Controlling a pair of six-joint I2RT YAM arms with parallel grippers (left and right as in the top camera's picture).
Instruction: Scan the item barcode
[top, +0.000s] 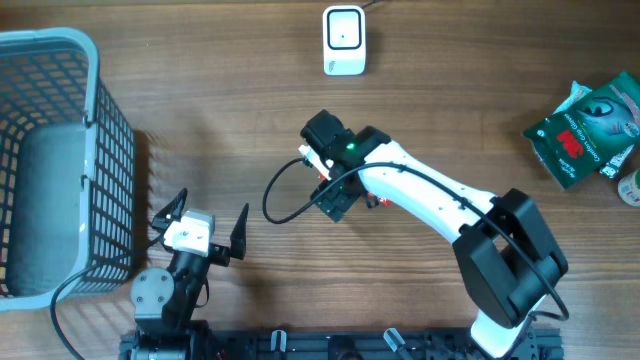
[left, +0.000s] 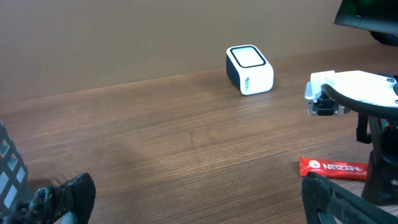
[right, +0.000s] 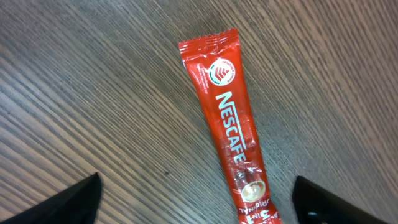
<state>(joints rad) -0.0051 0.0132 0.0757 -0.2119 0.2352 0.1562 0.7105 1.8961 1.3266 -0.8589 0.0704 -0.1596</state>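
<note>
Right gripper (right: 196, 186): fingers spread wide, nothing held. It hangs directly over the sachet (right: 227, 124), one finger on each side and neither touching it.

Sachet: red Nescafé stick, lying flat on the bare table (right: 74, 74) near mid-table, printed face up. The crimped end points away from the wrist camera; the other end runs out of frame. No barcode shows on the upper face, so its position cannot be told.

Handling, judged:
- Very light; thin film with loose powder inside, so soft and likely to bend or droop if taken by one end.
- Glossy wrapper, probably slippery between the pads.
- Lies flush with the wood, leaving little edge to catch; fingertips must come right down to the surface.
- Best hold looks to be across the narrow width at mid-length, where the fill gives some body. The flat crimp is an alternative, but the stick would hang limp.
- Grip should leave the code face clear.

Left gripper (top: 212, 203): also fully spread and empty, parked beside the basket (top: 110, 140), well apart from the sachet.

Scanner (top: 344, 40): small white unit at the far table edge, beyond the right arm. A green packet (top: 585, 130) lies off to the right.
</note>
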